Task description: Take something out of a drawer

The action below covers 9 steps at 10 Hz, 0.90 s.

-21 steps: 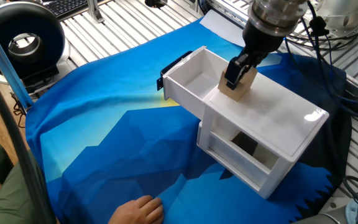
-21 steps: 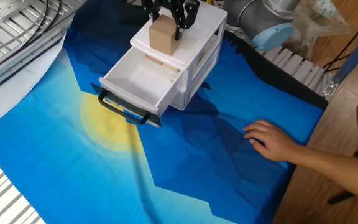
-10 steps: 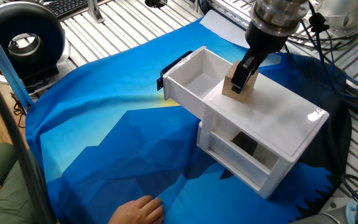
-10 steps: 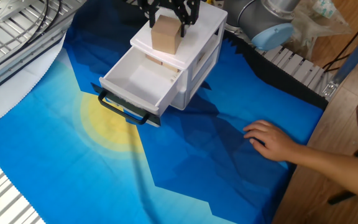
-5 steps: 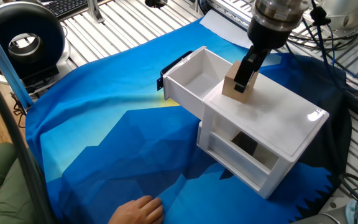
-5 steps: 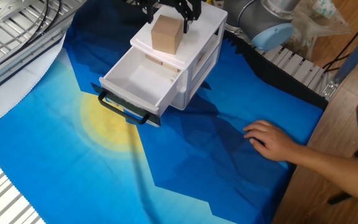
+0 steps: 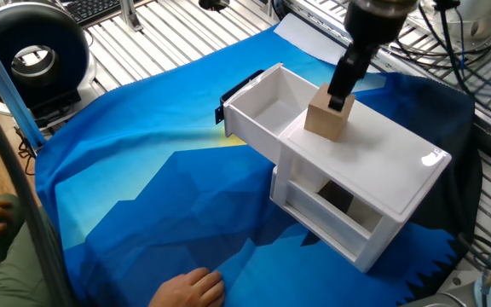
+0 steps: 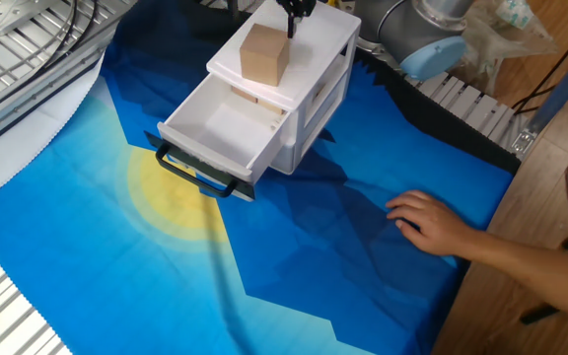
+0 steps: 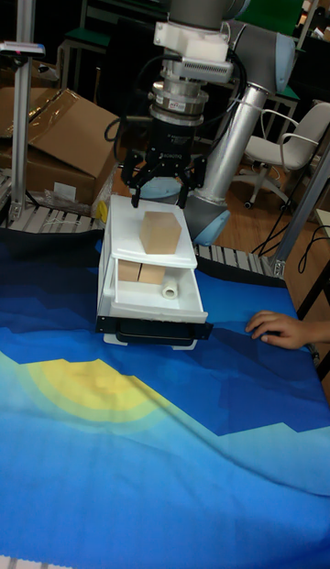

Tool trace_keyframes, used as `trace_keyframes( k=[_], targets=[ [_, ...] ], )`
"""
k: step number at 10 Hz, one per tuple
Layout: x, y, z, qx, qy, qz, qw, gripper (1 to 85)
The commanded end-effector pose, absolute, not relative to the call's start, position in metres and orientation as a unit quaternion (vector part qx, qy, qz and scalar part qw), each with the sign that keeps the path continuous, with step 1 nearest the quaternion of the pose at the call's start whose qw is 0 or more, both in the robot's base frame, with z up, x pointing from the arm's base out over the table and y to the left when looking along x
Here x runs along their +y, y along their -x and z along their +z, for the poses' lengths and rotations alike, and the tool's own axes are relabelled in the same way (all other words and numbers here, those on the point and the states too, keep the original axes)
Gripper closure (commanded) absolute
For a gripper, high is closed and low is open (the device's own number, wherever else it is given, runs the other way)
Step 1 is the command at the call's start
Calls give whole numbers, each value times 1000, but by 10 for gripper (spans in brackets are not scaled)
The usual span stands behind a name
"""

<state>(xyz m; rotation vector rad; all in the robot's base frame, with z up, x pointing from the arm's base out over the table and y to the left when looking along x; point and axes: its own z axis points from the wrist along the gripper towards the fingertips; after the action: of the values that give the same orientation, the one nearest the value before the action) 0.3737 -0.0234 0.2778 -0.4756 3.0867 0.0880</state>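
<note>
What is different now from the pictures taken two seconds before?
The claw opened, let go of the wooden cube and rose clear of it. The cube stayed on top of the white drawer unit. The drawer with the black handle stayed pulled out, and the hand stayed on the cloth.

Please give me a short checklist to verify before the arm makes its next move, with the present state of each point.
1. Wooden cube is out of the drawer and resting on top of the white drawer unit: ok.
2. Gripper is open and clear of the cube, above and behind it: ok.
3. Cube sits flat, away from the top's edges: ok, though fairly near the front edge.
4. Drawer with the black handle is closed: not ok, it stands pulled out.
5. Drawer is emptied: not ok, the tall fixed view shows tan blocks and a white roll inside.
6. Person's hand is clear of the arm: ok, it rests on the blue cloth, apart from the unit.
</note>
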Motion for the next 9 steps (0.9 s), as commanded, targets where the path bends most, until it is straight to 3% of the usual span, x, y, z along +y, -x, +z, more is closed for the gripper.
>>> trace_keyframes(
  k=[1,2,3,4,9],
  targets=[
    [-30,-386,316,987,156,25,-10,93],
    [-27,-397,324,991,130,19,-8,337],
    [-16,-418,327,996,91,19,12,673],
    [-11,-431,328,996,86,19,23,847],
    [-8,-489,308,987,147,-14,62,847]
  ],
)
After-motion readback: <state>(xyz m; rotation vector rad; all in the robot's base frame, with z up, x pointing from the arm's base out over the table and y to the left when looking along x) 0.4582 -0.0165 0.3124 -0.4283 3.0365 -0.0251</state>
